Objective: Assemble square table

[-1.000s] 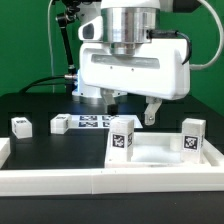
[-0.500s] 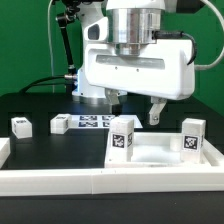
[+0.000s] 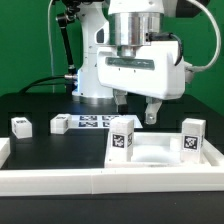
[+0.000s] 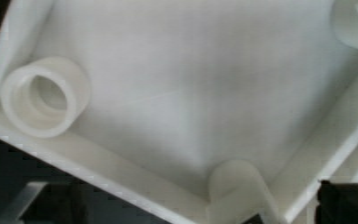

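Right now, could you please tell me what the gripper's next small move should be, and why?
Probably turn about the vertical, staying over the tabletop: the gripper hangs open and empty above the tabletop, whose socket looks unfilled.

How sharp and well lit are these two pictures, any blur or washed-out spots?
Exterior view: evenly lit, tags on the upright legs crisp, no motion blur. Wrist view: close and soft, the square table dull light grey, with soft shadows across it and along its rim.

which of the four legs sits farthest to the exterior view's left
The leg lying near that edge; every other leg sits further to the exterior view's right.
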Robot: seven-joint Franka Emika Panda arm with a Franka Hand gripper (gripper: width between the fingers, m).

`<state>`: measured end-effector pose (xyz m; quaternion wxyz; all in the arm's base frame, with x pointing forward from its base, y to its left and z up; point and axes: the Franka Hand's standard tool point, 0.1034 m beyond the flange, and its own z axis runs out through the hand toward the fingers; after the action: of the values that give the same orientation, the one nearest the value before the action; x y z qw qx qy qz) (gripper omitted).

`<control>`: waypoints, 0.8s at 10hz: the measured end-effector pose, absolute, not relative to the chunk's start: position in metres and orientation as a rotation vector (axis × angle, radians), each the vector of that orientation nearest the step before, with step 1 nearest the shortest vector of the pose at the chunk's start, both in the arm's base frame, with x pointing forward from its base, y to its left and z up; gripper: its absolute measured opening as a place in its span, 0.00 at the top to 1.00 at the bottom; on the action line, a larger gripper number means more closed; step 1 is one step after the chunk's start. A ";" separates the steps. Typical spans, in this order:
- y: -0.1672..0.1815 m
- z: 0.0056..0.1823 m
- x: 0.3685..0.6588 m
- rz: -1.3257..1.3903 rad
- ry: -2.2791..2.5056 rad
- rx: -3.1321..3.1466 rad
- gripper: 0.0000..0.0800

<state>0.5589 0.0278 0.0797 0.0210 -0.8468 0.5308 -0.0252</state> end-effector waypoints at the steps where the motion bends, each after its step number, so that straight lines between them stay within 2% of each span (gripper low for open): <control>1: 0.031 0.077 0.554 -0.083 1.643 -2.627 0.19; 3: 0.031 0.077 0.556 -0.081 1.650 -2.617 0.19; 5: 0.031 0.075 0.555 -0.061 1.957 -2.359 0.19; 8: 0.039 0.061 0.535 -0.019 2.330 -1.981 0.19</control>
<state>0.5355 0.0391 0.0606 0.0414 -0.6473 0.7611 -0.0061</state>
